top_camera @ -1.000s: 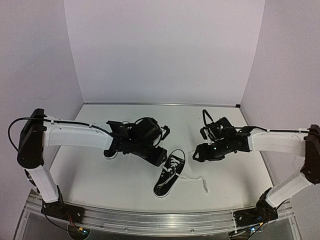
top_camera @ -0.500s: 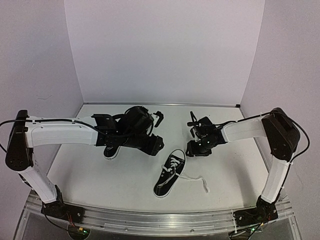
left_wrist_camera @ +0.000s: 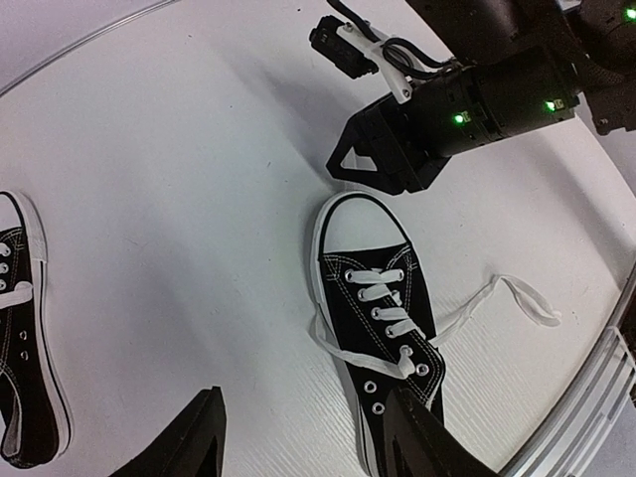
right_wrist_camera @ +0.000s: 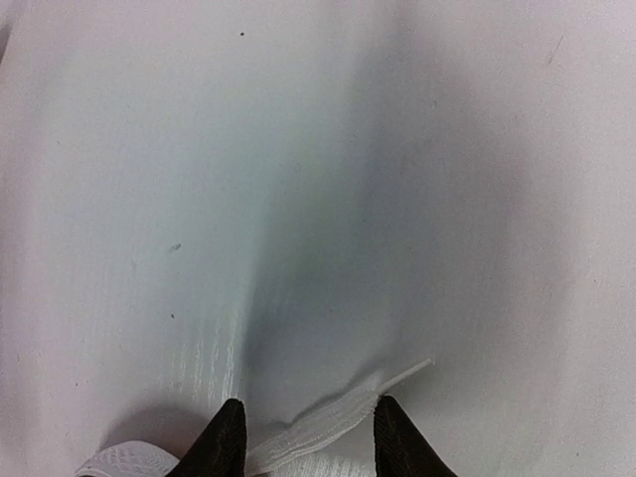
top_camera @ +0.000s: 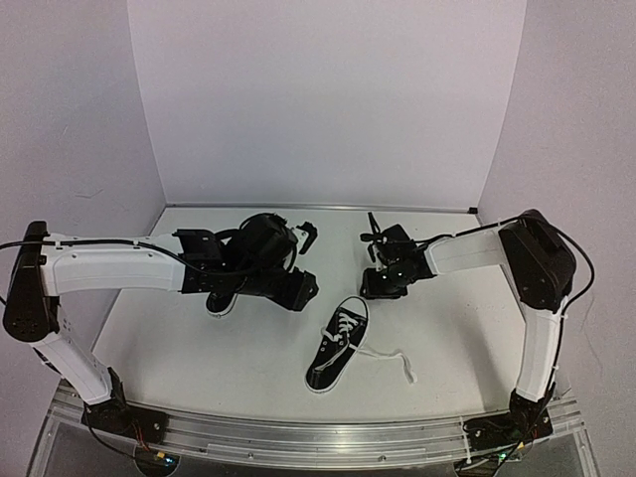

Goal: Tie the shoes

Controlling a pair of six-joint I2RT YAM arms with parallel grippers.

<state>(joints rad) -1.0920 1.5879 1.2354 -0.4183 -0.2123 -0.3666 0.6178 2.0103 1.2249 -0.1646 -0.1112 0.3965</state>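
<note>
1. Pale lilac walls close in a white tabletop (top_camera: 199,358), and both shoes lie on it.
2. One shoe (top_camera: 338,343) rests in the open near the middle. Its long axis runs slantwise, heel toward the arm bases and toe cap toward the back right.
3. The second shoe (left_wrist_camera: 20,328) sits to the left, mostly hidden under the left arm in the overhead view.
4. The right fingers (right_wrist_camera: 227,437) are low over the tabletop just past the middle shoe's toe. They stand apart, with a flat white lace end (right_wrist_camera: 328,422) lying between them. It crosses the gap obliquely and its tip pokes out past one finger. No contact with either pad shows.
5. The left fingers (left_wrist_camera: 199,437) are spread wide and empty. They hang above the middle shoe's heel end, looking down its length.
6. A second lace strand (left_wrist_camera: 507,293) trails off the shoe's other side, well apart from both arms.
7. The right arm looks nearer to a grab; closing would probably pinch the lace across its width.
</note>
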